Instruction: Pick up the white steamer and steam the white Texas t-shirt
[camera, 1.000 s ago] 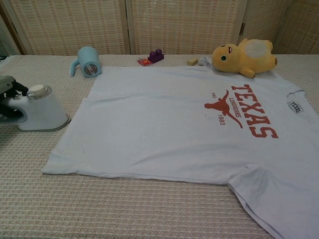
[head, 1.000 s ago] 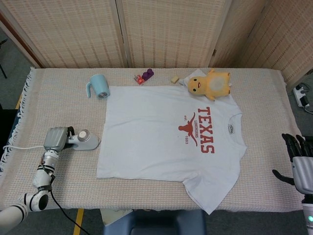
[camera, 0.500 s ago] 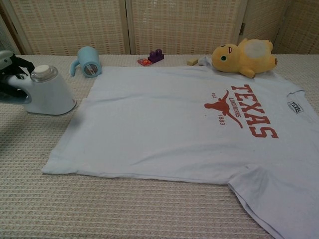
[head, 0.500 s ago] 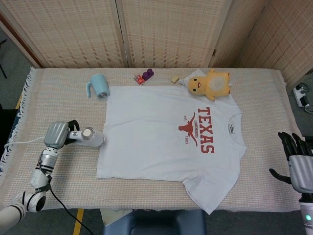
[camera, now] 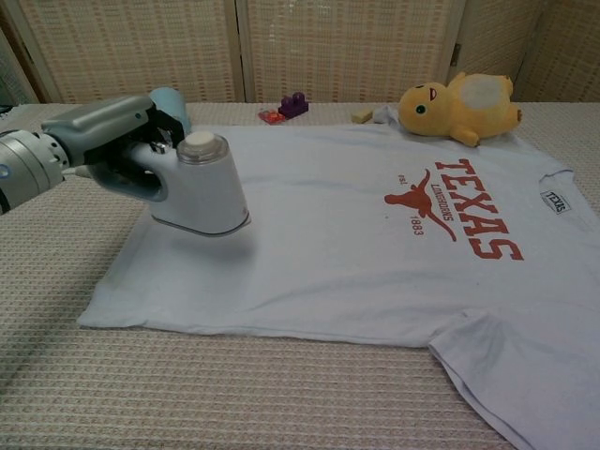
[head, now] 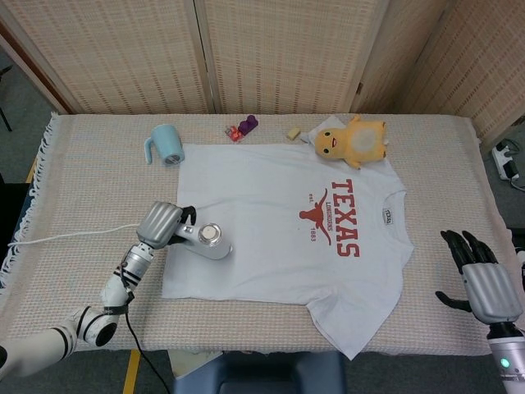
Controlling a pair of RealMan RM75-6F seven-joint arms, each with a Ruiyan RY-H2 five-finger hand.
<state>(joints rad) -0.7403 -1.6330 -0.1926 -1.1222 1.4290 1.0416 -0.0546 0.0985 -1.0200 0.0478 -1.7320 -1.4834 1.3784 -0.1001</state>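
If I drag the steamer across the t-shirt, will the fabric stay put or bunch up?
Probably bunches a little: the t-shirt is thin, limp cloth lying loose on the woven table cover, with nothing pinning its near edge. The plush toy rests on the far corner only. The steamer in the left hand looks lifted above it; keeping it so seems safest.

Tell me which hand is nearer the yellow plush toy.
Right. The left hand grips the steamer over the shirt's lower part, diagonally across from the yellow plush toy; the right hand hangs over the table's near right corner.
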